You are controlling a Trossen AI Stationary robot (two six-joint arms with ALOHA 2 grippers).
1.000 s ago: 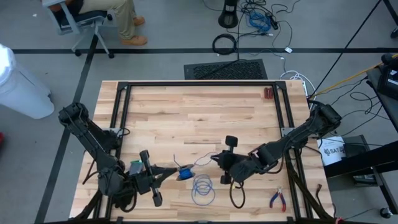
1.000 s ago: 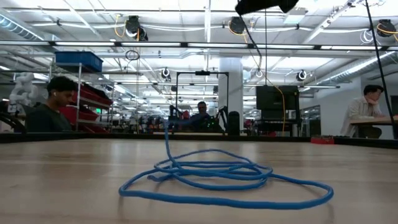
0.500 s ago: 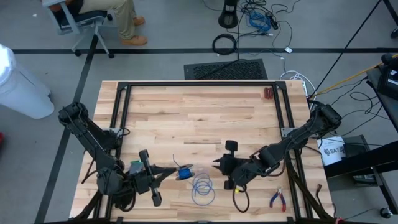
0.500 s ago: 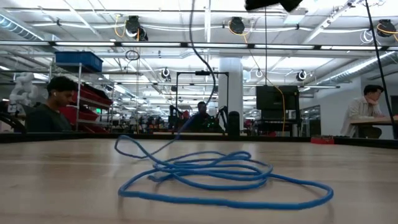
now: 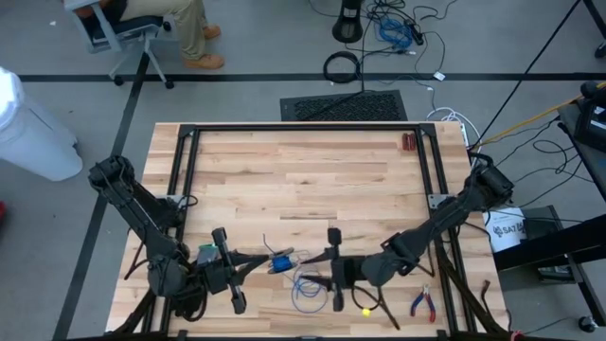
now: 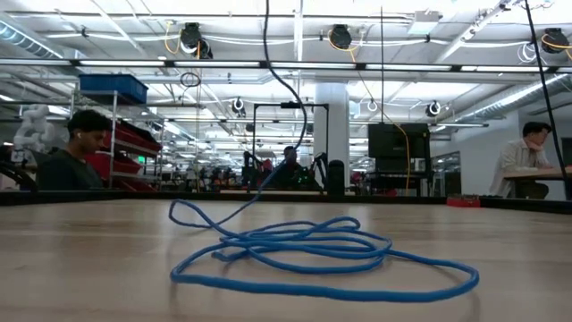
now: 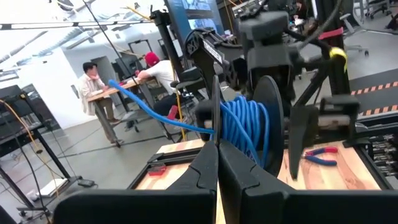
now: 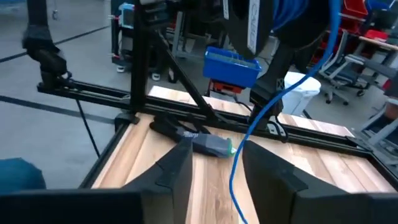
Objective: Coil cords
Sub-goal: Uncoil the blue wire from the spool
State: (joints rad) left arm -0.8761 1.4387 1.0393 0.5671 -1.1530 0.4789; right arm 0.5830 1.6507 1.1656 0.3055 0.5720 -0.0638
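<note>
Blue cord (image 5: 308, 284) partly hidden; left gripper (image 5: 268, 261) pinches its spool, right gripper (image 5: 333, 279) spread.

Bright even overhead light, soft faint shadows, glare off ceiling lamps (image 6: 190, 38), wrist views blurred up close

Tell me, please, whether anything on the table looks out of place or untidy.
The blue cord lies in loose, uneven loops near the table's front edge, with a strand lifted off the wood toward the left gripper. Red-handled pliers lie beside the right arm.
</note>
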